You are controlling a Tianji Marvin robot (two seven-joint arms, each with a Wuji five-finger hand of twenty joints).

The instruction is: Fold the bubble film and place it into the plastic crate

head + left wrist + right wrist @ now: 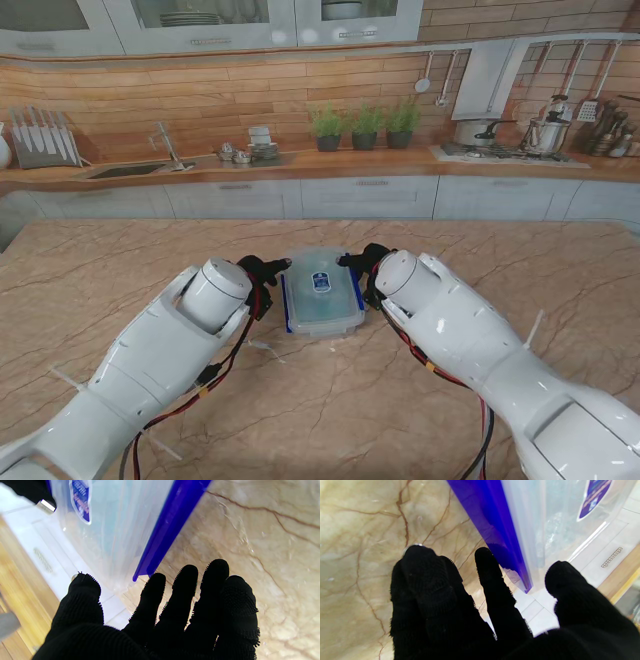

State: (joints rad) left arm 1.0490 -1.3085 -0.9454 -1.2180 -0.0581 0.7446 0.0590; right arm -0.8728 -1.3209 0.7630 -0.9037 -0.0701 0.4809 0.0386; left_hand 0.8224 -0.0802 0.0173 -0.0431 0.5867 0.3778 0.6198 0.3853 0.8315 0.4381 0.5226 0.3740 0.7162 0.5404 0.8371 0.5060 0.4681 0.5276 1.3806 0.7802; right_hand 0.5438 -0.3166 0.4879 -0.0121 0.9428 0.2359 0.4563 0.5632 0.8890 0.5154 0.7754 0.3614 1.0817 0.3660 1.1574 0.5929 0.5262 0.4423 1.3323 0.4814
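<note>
The plastic crate (320,292) stands mid-table with a clear lid, a blue sticker (321,282) and a blue latch on each long side. Something pale and crinkled, perhaps the bubble film (553,528), shows faintly through the lid; I cannot tell more. My left hand (262,276) sits at the crate's left side and my right hand (362,268) at its right side. In the left wrist view the left hand (160,610) has its fingers spread beside the left blue latch (172,527), holding nothing. The right hand (482,610) is likewise spread next to the right blue latch (492,525).
The marble table (120,270) stretches wide on both sides of the crate. Behind it runs a kitchen counter with a sink (130,170), a knife block (40,140), three potted plants (365,127) and a stove with pots (500,140).
</note>
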